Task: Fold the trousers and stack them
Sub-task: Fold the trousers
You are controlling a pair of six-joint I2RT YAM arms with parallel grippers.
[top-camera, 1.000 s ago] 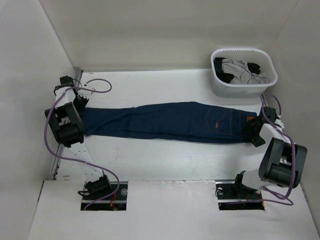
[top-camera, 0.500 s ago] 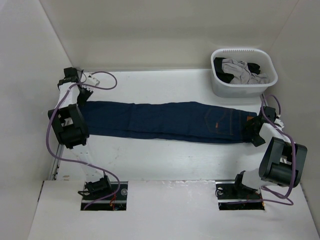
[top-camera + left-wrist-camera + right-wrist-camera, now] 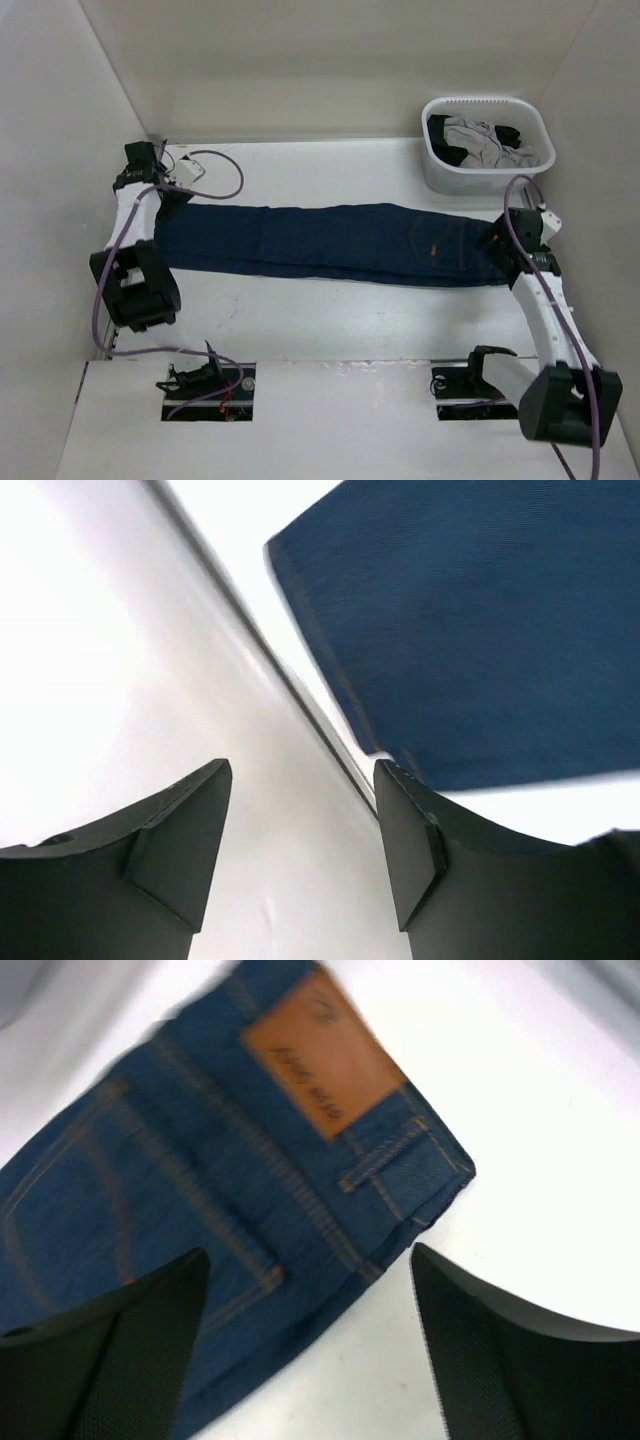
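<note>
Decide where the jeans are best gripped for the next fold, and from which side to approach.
Grip the hem end, coming in from the left with the left gripper, which is open just beside it. The jeans lie flat and straight, so the hems offer a thin free edge, likely easy to pinch and carry over towards the waistband patch.

Overhead rear view, close wrist views sharing trousers (image 3: pixel 330 243)

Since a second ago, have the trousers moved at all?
Yes. The trousers shifted slightly at the leg end, toward the table's far edge; the waist end near the basket stayed put.
</note>
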